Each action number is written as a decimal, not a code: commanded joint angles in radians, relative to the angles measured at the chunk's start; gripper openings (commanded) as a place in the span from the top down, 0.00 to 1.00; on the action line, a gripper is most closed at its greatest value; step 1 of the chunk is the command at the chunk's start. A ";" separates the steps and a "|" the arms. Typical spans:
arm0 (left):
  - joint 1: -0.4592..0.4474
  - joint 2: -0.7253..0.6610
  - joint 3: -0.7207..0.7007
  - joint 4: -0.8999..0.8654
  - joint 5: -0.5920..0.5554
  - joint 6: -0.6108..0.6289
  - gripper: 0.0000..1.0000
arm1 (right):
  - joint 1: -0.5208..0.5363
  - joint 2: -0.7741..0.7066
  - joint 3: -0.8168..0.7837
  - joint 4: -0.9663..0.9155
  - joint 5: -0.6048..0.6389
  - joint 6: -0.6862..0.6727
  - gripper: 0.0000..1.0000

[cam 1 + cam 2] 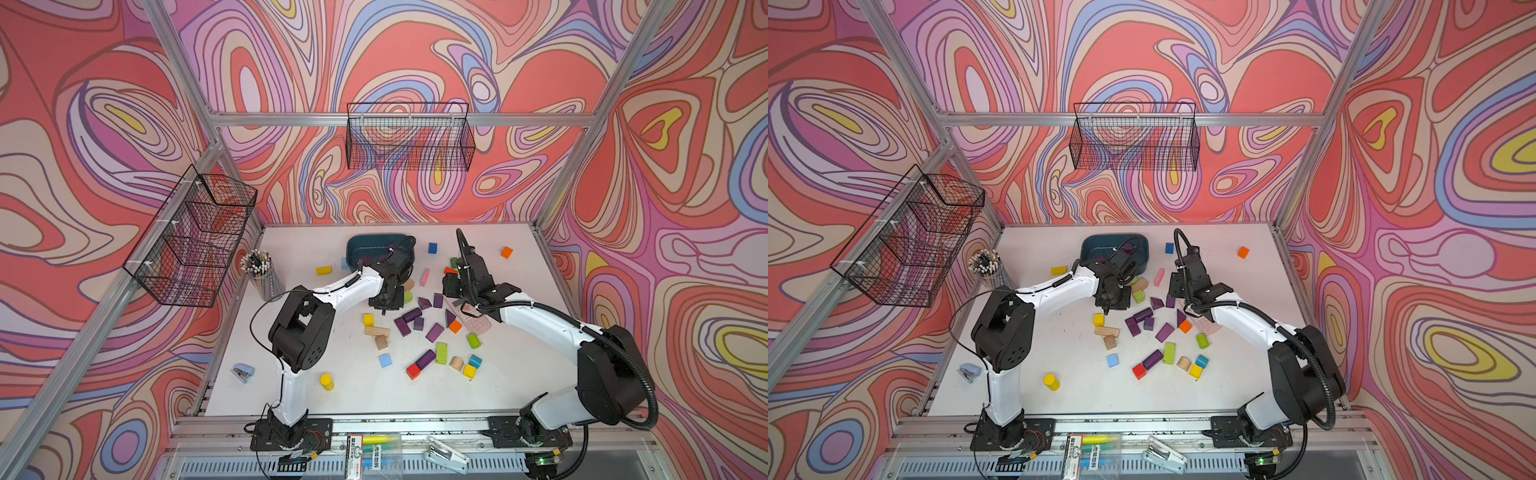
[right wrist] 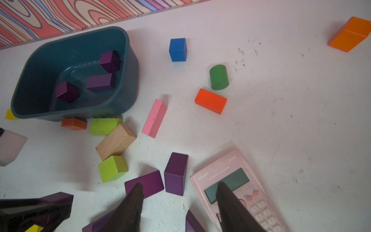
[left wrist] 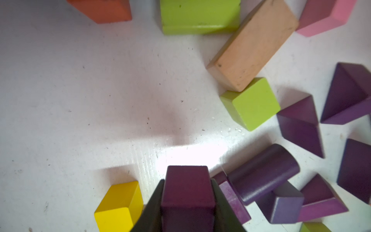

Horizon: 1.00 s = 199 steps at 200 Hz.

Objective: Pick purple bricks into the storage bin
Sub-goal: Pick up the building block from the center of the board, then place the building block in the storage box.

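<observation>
Within left end effector (image 3: pixel 187 180): purple brick (image 3: pixel 187 193)

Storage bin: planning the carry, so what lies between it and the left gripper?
An orange block and a lime block lie beside the storage bin, seen in the right wrist view.

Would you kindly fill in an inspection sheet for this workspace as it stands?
Surface: white table, dirt specks.
Job's things: three purple bricks in the storage bin; loose bricks clustered mid-table.
Clutter: coloured blocks, pink calculator, pencil cup, stapler.
Grippers: left gripper shut on a held brick; right gripper open, empty, jaws above bricks and calculator.
Cables: black cable loops off the left arm; corrugated hose along the right.
Surroundings: wire baskets, patterned walls.
</observation>
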 commanded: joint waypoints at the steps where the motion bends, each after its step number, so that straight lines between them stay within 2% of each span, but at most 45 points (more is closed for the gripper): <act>1: 0.016 0.012 0.055 -0.055 -0.012 0.019 0.79 | -0.005 0.003 -0.008 -0.002 -0.022 0.028 0.39; 199: 0.122 0.021 0.318 -0.144 0.020 0.078 0.81 | -0.008 -0.004 0.005 -0.018 -0.016 0.003 0.39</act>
